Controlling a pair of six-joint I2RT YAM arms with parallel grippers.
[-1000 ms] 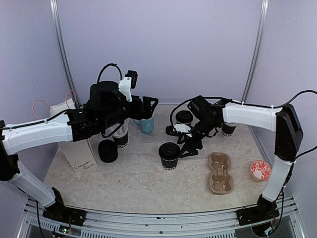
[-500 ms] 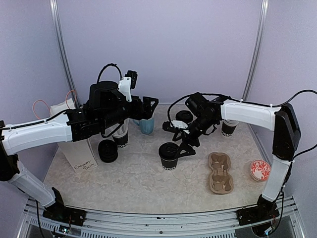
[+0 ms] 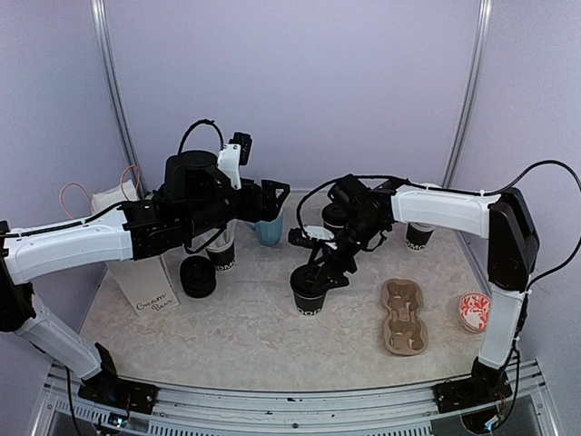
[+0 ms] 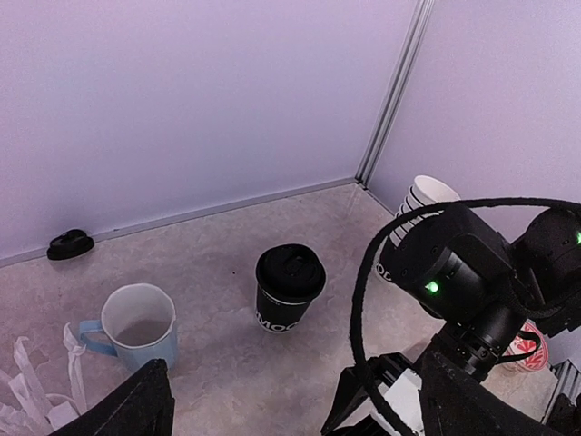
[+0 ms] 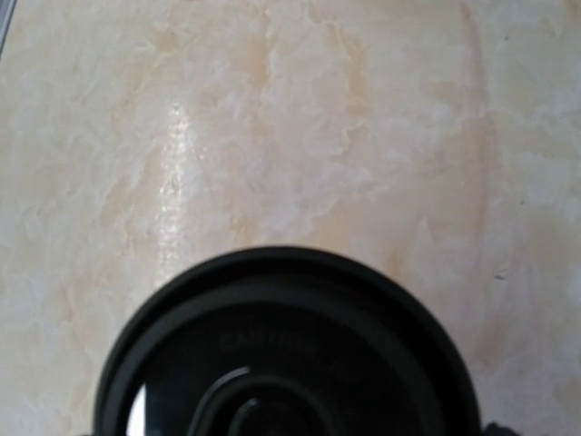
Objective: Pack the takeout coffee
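Observation:
Two black takeout cups with lids stand on the table: one in front point(image 3: 309, 298) and one further back point(image 3: 337, 216), which also shows in the left wrist view point(image 4: 289, 289). My right gripper point(image 3: 318, 263) hangs directly over the front cup, its jaws apart on either side of the lid. That lid point(image 5: 281, 354) fills the lower half of the right wrist view, where no fingers show. My left gripper point(image 3: 272, 194) is open and empty, held above the light blue mug point(image 3: 269, 229).
A brown cardboard cup carrier point(image 3: 403, 316) lies at the front right, with a red-and-white disc point(image 3: 477, 312) beside it. A black cup with white sticks point(image 3: 221, 251), a loose black lid point(image 3: 198, 276) and a white bag point(image 3: 150, 283) are on the left. More cups point(image 3: 418, 235) stand at the back right.
My right gripper has moved left, from beside the front cup to right over its lid. The left arm has not moved.

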